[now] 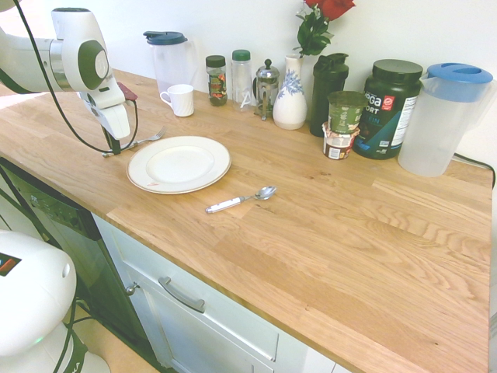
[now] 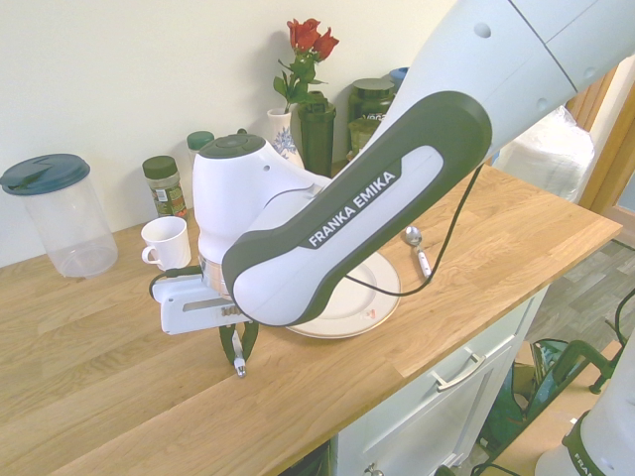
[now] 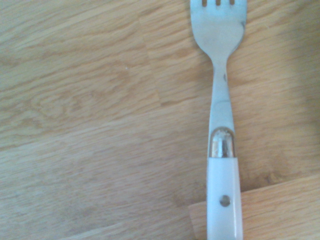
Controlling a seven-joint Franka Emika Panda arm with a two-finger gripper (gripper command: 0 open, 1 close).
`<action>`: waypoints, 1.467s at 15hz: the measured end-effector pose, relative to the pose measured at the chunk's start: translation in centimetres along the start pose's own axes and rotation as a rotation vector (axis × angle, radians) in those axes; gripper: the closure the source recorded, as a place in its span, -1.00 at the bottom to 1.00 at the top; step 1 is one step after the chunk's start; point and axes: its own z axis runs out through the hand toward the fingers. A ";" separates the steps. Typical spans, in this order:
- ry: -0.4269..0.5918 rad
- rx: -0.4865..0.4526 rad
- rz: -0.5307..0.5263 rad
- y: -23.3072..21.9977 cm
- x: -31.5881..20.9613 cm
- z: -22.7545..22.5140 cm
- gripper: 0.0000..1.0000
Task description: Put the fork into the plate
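A white-handled spoon (image 1: 242,199) lies on the wooden counter (image 1: 349,233); a white mug (image 1: 180,99) stands near the wall.

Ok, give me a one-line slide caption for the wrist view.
White-handled fork lying on the wooden counter, tines pointing away from the camera.

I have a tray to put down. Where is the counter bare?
Bare wood runs right of the spoon and in front of the blue-lidded jug. The back wall is crowded with jars, and the plate and fork fill the left.
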 end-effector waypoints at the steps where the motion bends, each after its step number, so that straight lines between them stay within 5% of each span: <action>1: 0.006 0.003 -0.003 -0.1 0.2 0.0 1.00; 9: 0.072 0.098 0.002 -3.7 2.9 -6.8 1.00; 22: 0.082 0.048 0.139 10.9 12.5 -7.3 1.00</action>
